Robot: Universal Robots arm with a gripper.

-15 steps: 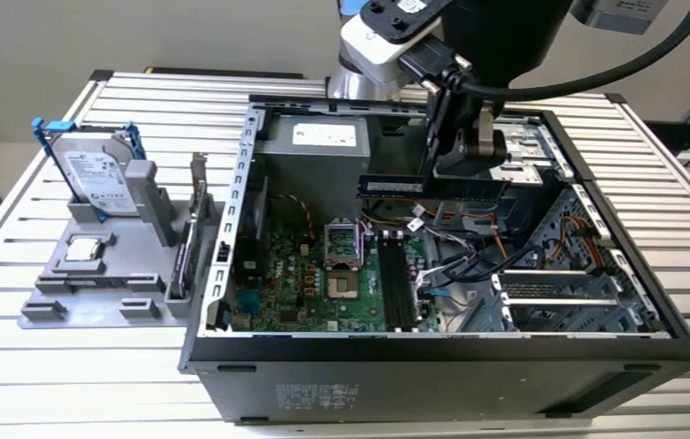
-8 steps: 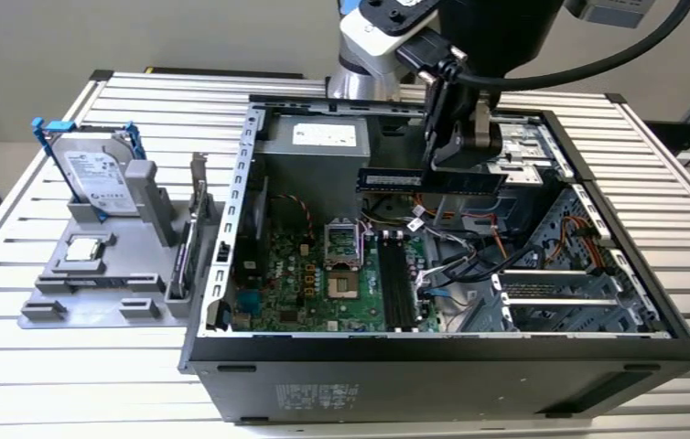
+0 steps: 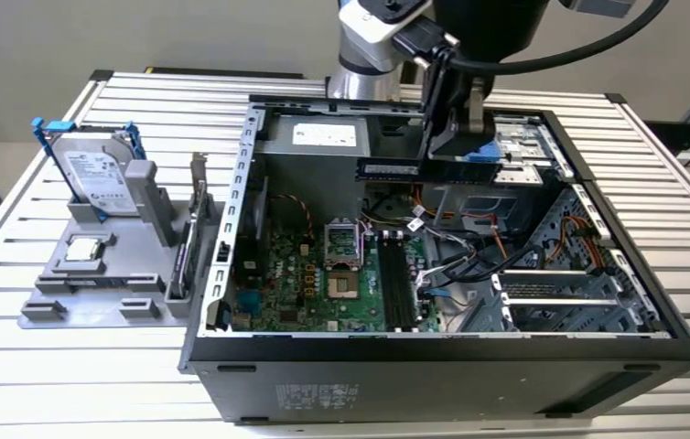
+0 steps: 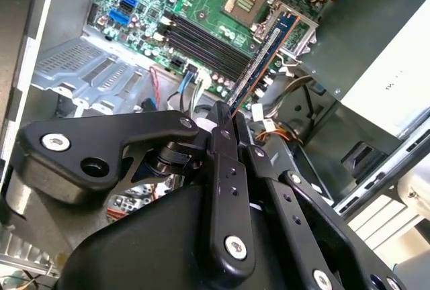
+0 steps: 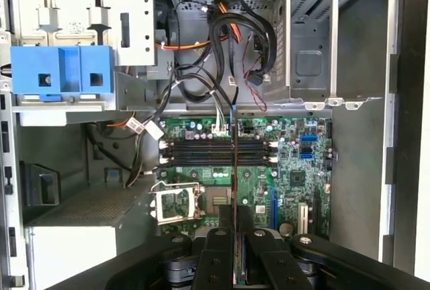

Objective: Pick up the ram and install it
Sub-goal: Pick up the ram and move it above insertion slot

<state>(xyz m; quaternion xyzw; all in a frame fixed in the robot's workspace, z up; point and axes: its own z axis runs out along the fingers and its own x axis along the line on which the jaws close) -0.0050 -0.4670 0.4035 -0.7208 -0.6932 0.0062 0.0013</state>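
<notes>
A: Pick done?
B: Yes. Tool [image 3: 447,161] is clamping the ram [image 3: 389,168], holding it level over the open case [image 3: 443,375].
A: Installed?
B: No. In the exterior view the ram is hanging at 12 o'clock from the slots [image 3: 394,283], well apart and crosswise to them. Slots are looking empty, so I'm judging seating as pending.

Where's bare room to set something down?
Bare slatted table in front of the gray fixture and at the exterior view's right of the computer case. Tight: cables beside the memory slots, below the gripper holding the ram.
</notes>
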